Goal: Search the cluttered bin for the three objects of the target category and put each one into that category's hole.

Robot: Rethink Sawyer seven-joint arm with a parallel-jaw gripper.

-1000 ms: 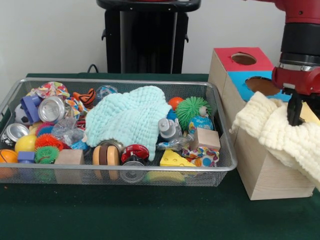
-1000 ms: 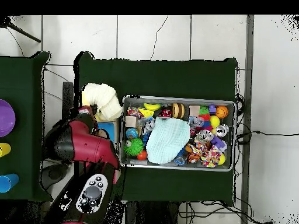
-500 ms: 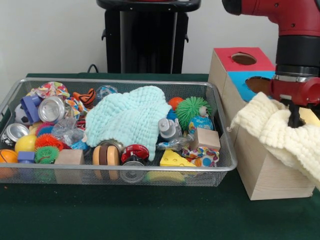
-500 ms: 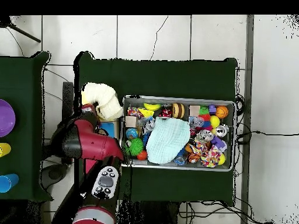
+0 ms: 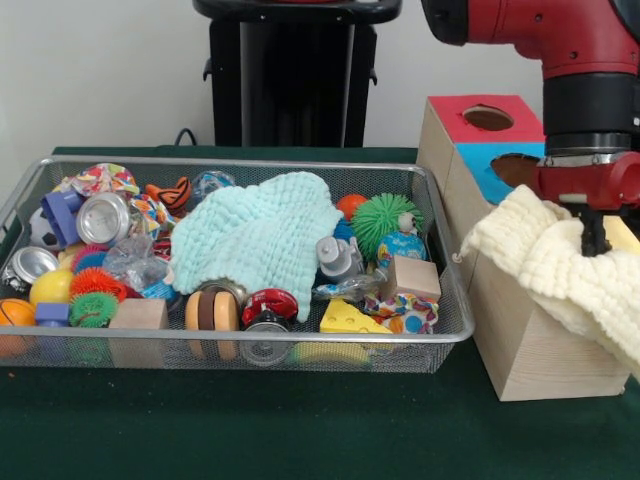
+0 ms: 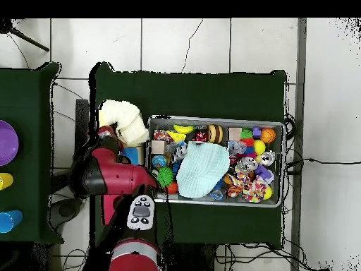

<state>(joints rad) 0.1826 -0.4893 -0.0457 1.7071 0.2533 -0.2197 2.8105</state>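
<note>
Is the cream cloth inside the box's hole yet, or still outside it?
Outside: the cream cloth lies draped over the wooden box top and side, under the gripper.

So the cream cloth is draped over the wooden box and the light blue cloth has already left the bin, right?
Not quite. The cream cloth is draped over the wooden box, but the front view shows the light blue cloth lying in the wire bin, over the toys.

A wire bin (image 5: 440,335) is sitting on the table (image 5: 300,430), left of a wooden box (image 5: 520,350). A cloth (image 5: 255,235) is lying on toys inside it. A knitted cloth (image 5: 565,275) is lying over the box.
</note>
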